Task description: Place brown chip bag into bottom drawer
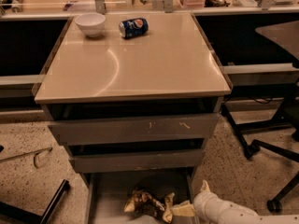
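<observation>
The brown chip bag [145,203] lies crumpled on the flat grey floor of the open bottom drawer [110,192], right of the drawer's middle, at the lower edge of the camera view. My gripper [184,210] is raised above and to the right of the bag, by the drawer's right side. The white arm [219,210] behind it runs off to the lower right. I cannot tell whether the gripper touches the bag.
Two grey-fronted drawers [135,129] sit partly open above the bottom one. On the tan cabinet top [154,64] are a white bowl [90,23] and a blue soda can [133,27]. Chair legs [261,146] stand at the right, a dark bar [51,202] at the lower left.
</observation>
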Available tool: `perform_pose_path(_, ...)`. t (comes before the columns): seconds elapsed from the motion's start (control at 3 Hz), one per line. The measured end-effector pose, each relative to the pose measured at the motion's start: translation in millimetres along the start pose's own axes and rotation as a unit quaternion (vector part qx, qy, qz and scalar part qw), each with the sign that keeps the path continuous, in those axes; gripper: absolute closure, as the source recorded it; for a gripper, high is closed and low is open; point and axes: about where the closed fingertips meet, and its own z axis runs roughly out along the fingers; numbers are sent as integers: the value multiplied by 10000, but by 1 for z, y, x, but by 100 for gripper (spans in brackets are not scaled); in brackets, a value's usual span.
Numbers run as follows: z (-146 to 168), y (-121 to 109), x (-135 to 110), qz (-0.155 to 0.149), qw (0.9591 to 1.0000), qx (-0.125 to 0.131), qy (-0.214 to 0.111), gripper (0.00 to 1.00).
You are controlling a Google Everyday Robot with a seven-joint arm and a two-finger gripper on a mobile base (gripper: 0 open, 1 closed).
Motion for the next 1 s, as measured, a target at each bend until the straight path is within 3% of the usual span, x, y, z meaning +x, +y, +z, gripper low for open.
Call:
perform_pose_path(0.33,-67,9,-12,-45,9981,424,-451,0)
perform_pose_path(0.67,-134,22,-27,-101,9913,824,-1021,0)
perform_pose_path(1.0,-185,30,-29,-76,9832,1210,-1363,0)
